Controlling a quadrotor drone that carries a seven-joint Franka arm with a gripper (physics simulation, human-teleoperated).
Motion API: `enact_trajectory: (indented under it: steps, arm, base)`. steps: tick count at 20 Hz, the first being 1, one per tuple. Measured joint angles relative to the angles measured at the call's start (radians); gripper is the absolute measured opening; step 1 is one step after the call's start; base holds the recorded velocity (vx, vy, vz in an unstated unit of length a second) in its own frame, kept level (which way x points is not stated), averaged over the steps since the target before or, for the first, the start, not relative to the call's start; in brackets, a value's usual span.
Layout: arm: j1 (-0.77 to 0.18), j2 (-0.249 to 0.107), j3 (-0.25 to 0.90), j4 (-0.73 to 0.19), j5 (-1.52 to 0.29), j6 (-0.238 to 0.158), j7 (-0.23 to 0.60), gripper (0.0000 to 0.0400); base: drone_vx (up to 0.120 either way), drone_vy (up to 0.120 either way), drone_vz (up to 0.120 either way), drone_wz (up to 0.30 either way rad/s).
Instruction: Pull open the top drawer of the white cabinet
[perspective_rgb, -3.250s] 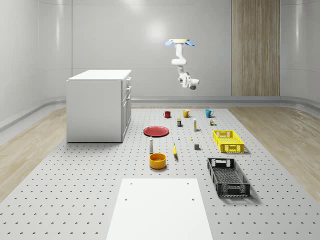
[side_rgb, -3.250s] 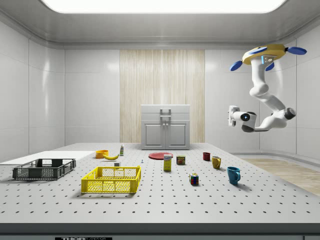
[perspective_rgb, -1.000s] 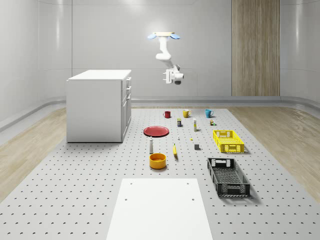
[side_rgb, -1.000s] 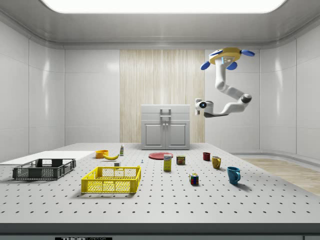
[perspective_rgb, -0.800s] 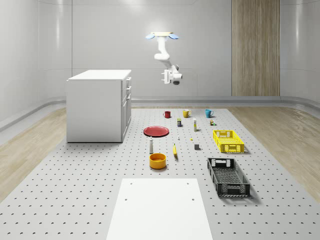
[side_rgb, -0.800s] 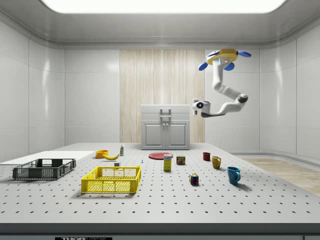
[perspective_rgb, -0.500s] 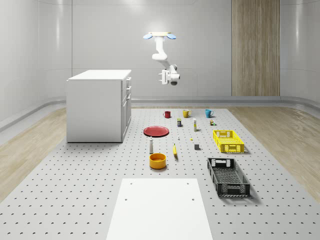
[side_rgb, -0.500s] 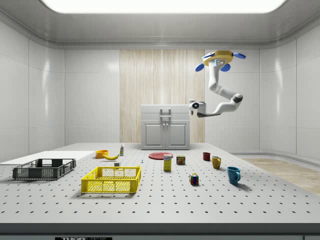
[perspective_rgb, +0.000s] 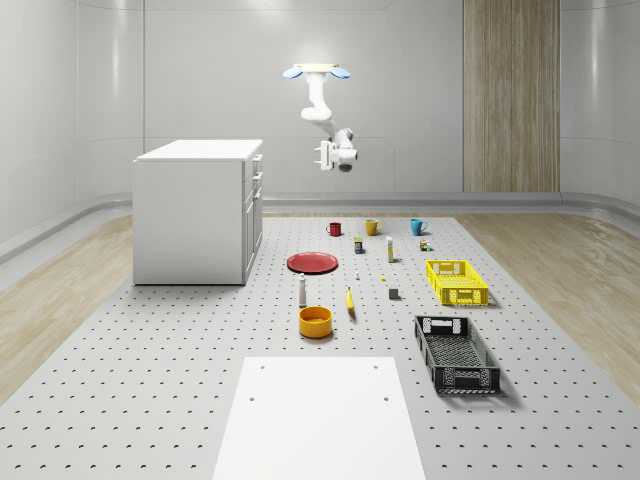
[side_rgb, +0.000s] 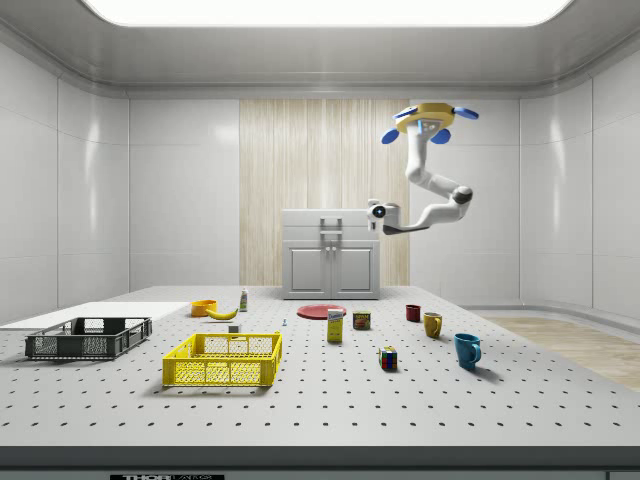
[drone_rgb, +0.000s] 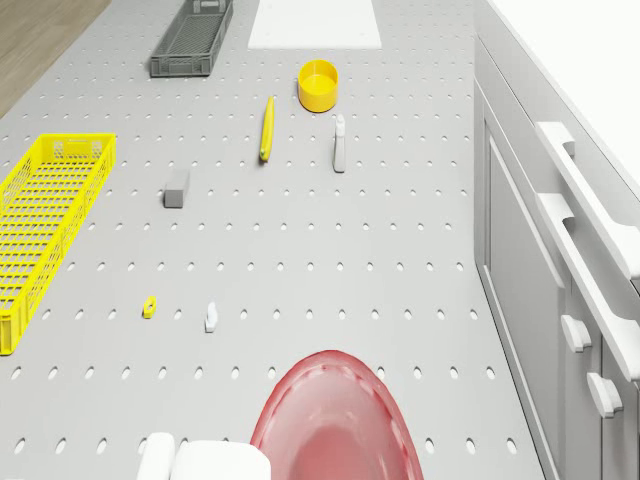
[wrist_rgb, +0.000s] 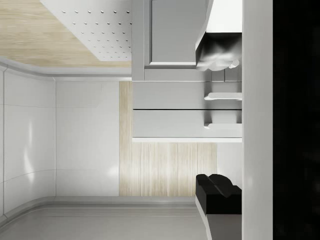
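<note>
While the drawer is not yet touched, the approach is clearly under way. On the wide grey desk (perspective_rgb: 150, 380) the white cabinet (perspective_rgb: 195, 215) stands at the whole-scene view's left. Its front faces the cups, crates and other small things laid out to the right.

The drone (perspective_rgb: 314, 72) hovers high in the air in front of that cabinet face, above the desk. From its own camera the red plate (drone_rgb: 330, 420) lies almost beneath it, with the cabinet front close alongside. About three seconds ago the drone hung well off to the whole-scene view's right, and in each later picture it has drawn nearer the cabinet. In the side view it has come in from the far right to just right of the cabinet. The arm (side_rgb: 432, 195) hangs below the drone and bends so that the gripper (perspective_rgb: 323, 156) points toward the cabinet, at about the height of the cabinet's top edge.

The jaws stand wide apart and hold nothing. In the wrist view both fingers show, with the drawer fronts beyond them.

The top drawer (side_rgb: 332, 221) sits flush with the cabinet front, shut, directly under the cabinet's top. Its handle (wrist_rgb: 222, 127) is a pale bar that stands proud of the front. In the whole-scene view the gripper is apart from it, with open air between.

My reading is that the long transit is nearly done. What remains is the last close-in, bringing the jaws around the handle before any pull. A drift of the hovering drone could carry them onto the second handle just below.
</note>
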Motion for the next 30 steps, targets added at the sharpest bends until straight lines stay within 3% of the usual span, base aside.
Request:
enact_trajectory:
  steps: [15, 30]
  arm:
    - [0.038, -0.041, -0.013, -0.005, -0.033, 0.036, 0.027, 0.0305]
    - [0.068, -0.074, -0.021, -0.01, -0.059, 0.064, 0.05, 0.0305]
  base:
    - [0.12, -0.077, 0.0, 0.0]
    - [0.12, 0.0, 0.0, 0.0]
